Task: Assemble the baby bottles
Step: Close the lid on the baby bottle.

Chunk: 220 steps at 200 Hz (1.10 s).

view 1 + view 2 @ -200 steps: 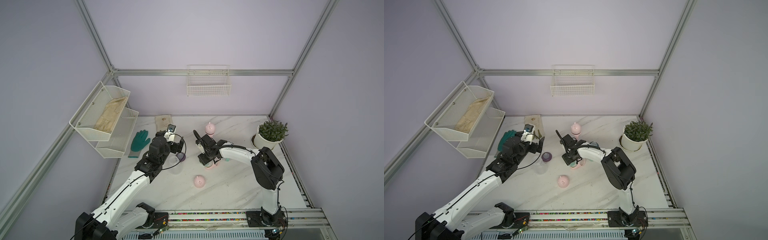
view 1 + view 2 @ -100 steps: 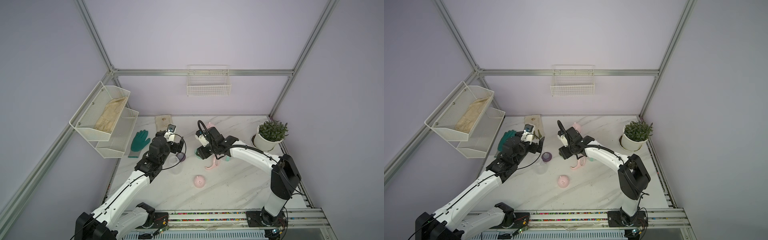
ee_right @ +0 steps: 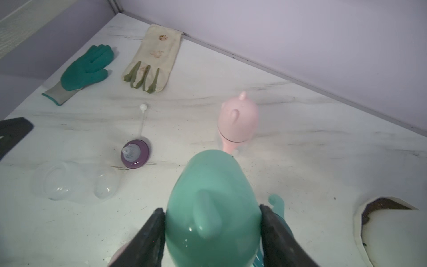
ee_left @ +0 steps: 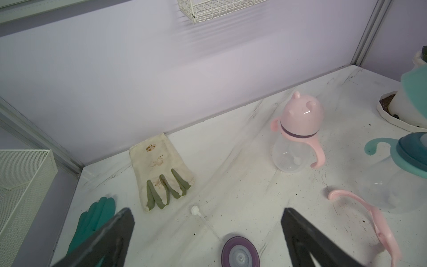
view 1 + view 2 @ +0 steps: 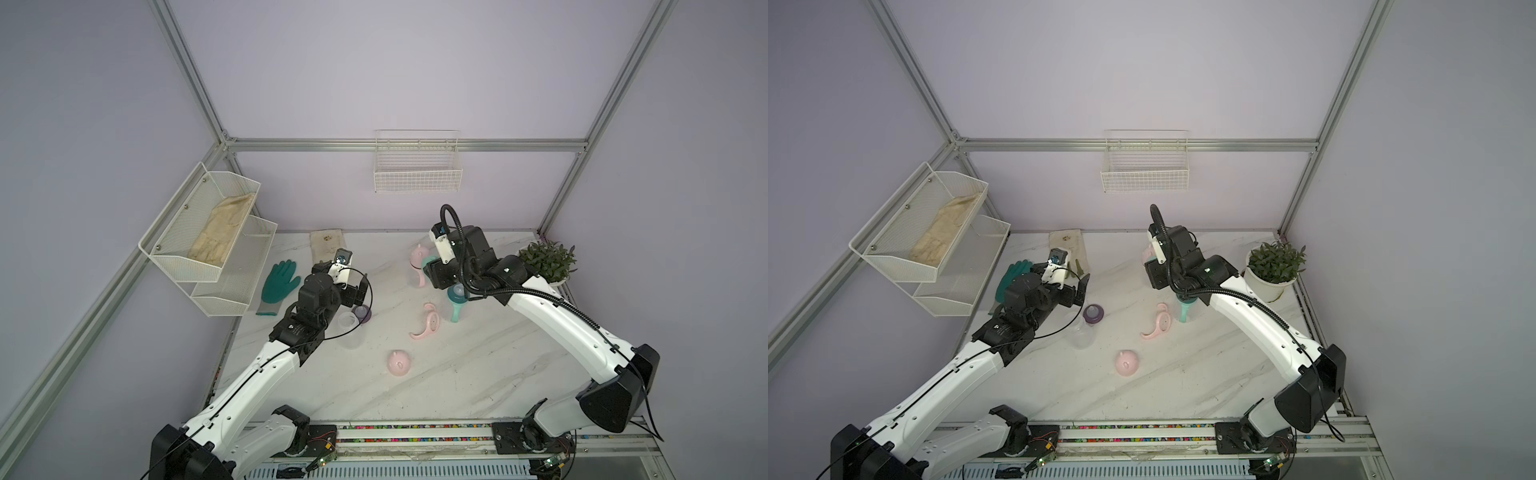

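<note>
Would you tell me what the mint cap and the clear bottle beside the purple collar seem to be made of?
Mint cap: likely hard plastic, opaque and glossy; small bright highlights sit on its smooth dome. Clear bottle: probably thin plastic, see-through and faintly cloudy; the tabletop shows through it.

Grey-veined white marble tabletop [image 5: 457,382], mint dome cap [image 3: 212,208], pale pink eared cap [image 4: 300,115], purple nipple collar [image 3: 143,158], pink handle ring [image 4: 379,220], teal glove [image 5: 280,280], cream glove [image 4: 159,161] with olive fingertips, lilac walls [image 5: 415,62].
</note>
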### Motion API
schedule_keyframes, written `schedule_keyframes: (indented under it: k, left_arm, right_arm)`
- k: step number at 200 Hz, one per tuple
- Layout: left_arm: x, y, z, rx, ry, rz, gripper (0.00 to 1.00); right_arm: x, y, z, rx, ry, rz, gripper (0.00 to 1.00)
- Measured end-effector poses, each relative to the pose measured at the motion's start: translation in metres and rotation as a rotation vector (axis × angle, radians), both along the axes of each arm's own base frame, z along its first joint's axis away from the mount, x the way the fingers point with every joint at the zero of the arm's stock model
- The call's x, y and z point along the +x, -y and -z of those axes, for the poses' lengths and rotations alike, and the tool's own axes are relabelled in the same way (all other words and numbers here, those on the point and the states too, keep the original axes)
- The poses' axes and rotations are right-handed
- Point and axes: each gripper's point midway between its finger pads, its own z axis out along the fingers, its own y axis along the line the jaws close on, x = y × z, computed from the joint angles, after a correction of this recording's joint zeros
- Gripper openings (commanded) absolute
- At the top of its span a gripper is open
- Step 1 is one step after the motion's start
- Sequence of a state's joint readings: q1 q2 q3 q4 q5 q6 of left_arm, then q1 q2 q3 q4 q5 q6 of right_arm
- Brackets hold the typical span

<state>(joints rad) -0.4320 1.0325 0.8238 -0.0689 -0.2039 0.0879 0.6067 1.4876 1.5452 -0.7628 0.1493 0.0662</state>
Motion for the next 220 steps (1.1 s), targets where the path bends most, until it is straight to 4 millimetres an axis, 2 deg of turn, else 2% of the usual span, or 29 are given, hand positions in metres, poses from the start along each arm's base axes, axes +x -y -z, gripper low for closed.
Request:
schedule_keyframes:
  k: [25, 43, 134, 220]
  left_arm:
    - [0.0, 0.001, 0.0, -0.002, -0.001, 0.008, 1.0]
    - [-0.001, 0.002, 0.0, -0.004, -0.002, 0.013, 1.0]
    - [0.001, 0.009, 0.008, -0.003, -0.025, 0.046, 1.0]
    - [0.001, 0.012, 0.009, -0.006, -0.03, 0.061, 1.0]
  right_arm:
    - [0.005, 0.028, 0.002, -0.019, -0.011, 0.068, 0.44]
    - [0.005, 0.04, 0.01, -0.035, -0.033, 0.092, 0.44]
    - [-0.009, 0.065, 0.042, -0.081, -0.129, 0.127, 0.44]
    - [-0.012, 0.069, 0.067, -0.083, -0.202, 0.121, 0.45]
